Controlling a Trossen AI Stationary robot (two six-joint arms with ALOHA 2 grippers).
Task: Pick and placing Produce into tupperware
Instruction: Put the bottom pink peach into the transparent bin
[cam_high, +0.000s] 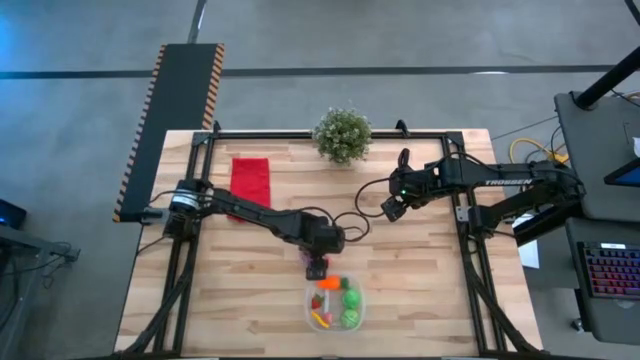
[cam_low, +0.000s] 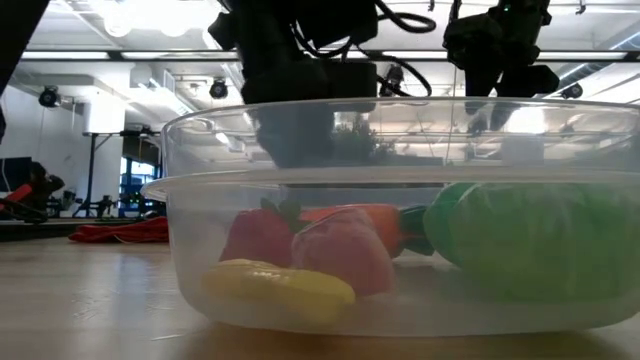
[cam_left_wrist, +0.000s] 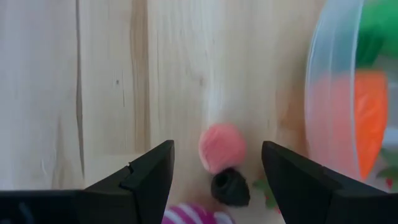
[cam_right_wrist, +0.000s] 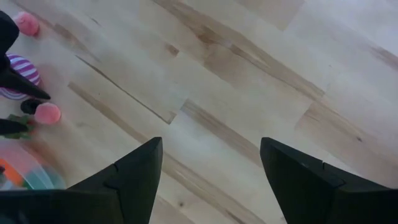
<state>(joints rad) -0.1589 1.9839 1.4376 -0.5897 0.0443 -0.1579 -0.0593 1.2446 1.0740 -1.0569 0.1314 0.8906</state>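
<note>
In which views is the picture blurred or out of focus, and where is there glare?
Low view: the tupperware fills the frame, its clear wall softens the produce inside, and ceiling lights glare behind it. Left wrist view: the pink piece and the tub's rim are out of focus. Right wrist view: the wood grain is sharp and the far pieces are blurred. High view: even light.

Left claw (cam_high: 317, 268) and right claw (cam_high: 391, 208) both agape.

Pale plank table (cam_high: 250, 300) sits on a grey concrete floor (cam_high: 80, 120). Striped-edge black ramp (cam_high: 170, 120) at 10 o'clock, keyboard (cam_high: 612, 272) at 3 o'clock, bright ceiling lights (cam_low: 150, 15) overhead, potted plant (cam_high: 342, 135) at 12.
</note>
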